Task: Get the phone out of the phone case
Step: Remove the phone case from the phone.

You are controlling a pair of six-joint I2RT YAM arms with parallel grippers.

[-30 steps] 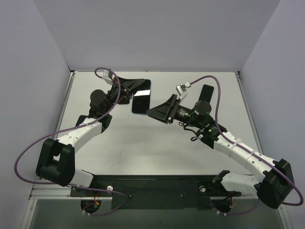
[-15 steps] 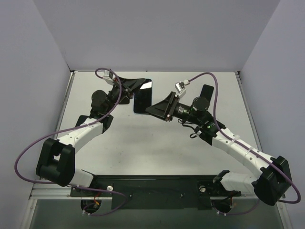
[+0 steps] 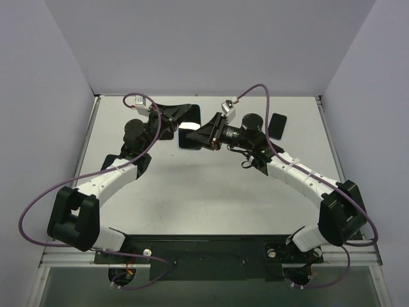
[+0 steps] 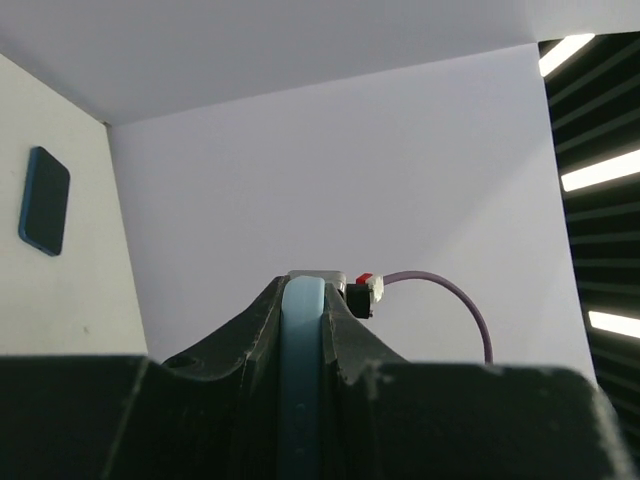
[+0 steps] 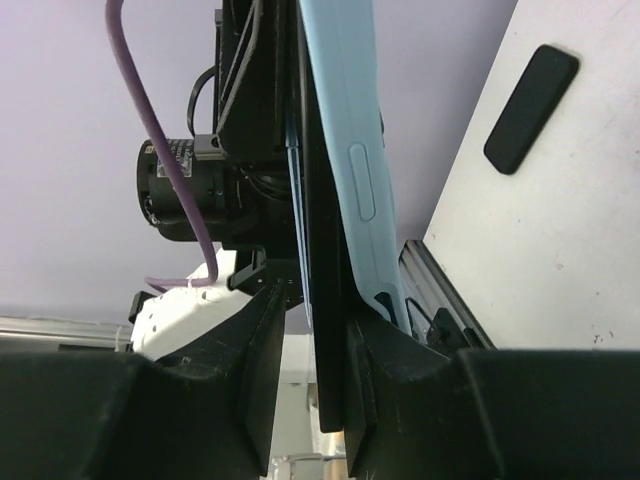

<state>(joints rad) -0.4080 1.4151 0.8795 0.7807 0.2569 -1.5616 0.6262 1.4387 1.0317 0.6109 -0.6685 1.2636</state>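
Observation:
The phone in its light blue case [image 3: 189, 138] is held up on edge above the far middle of the table. My left gripper [image 3: 179, 120] is shut on the case, whose blue edge [image 4: 302, 380] runs up between the fingers [image 4: 302, 292]. My right gripper [image 3: 203, 135] stands at the phone's right side. In the right wrist view the black phone [image 5: 326, 300] sits between its fingers [image 5: 318, 312], against the right finger with a gap to the left one. The blue case [image 5: 350, 170] lies just right of the phone, bending away from it.
A dark flat phone-like slab [image 3: 278, 125] lies on the table at the far right; it also shows in the left wrist view [image 4: 44, 200], and another slab, on the left of the table, shows in the right wrist view [image 5: 530, 108]. White walls close the table on three sides.
My right arm has shifted a little left and away from me, bringing its gripper from close by onto the phone's edge. The left gripper has lowered the cased phone slightly.

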